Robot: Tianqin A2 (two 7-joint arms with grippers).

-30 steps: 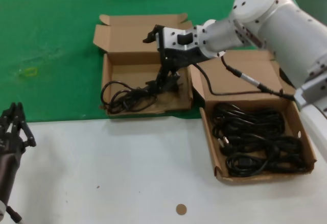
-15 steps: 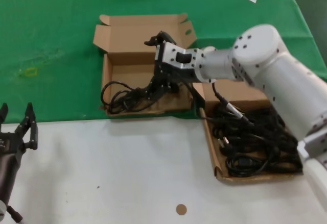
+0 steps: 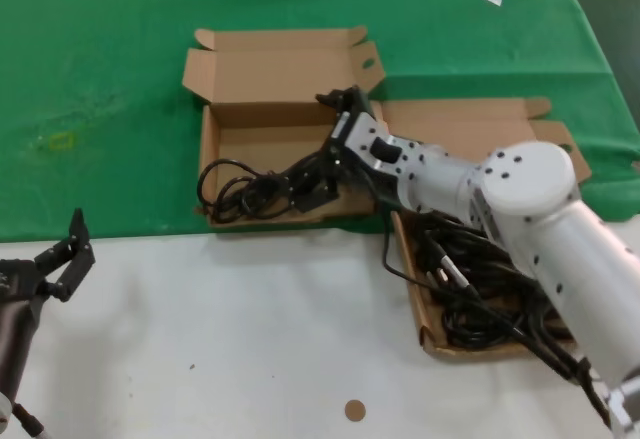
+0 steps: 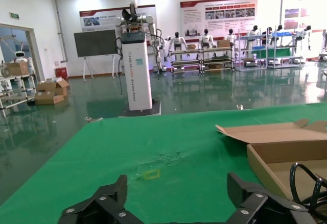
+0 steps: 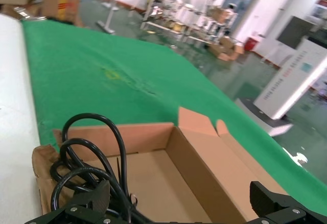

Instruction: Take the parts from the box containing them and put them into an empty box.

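A black power cord bundle [image 3: 245, 189] lies in the front left corner of the shallow box with the ragged front wall [image 3: 262, 217]. My right gripper [image 3: 312, 181] is low inside this box, just right of the bundle, jaws wide open and holding nothing. In the right wrist view the gripper [image 5: 179, 198] has the cord loops [image 5: 92, 152] beside one finger and the box wall [image 5: 204, 168] behind. The box with several cords [image 3: 500, 289] stands to the right, partly hidden by my right arm. My left gripper [image 3: 72, 249] is open over the white table at the near left.
The boxes stand where the green cloth [image 3: 100, 59] meets the white table [image 3: 220, 339]. A small brown disc [image 3: 354, 410] lies on the table near the front. The left wrist view shows the left gripper [image 4: 178, 183] facing out over the cloth, the left box [image 4: 286, 150] off to its right.
My right arm has swung down and lower over the right box, its gripper staying in the left box beside the cord. My left gripper has opened.
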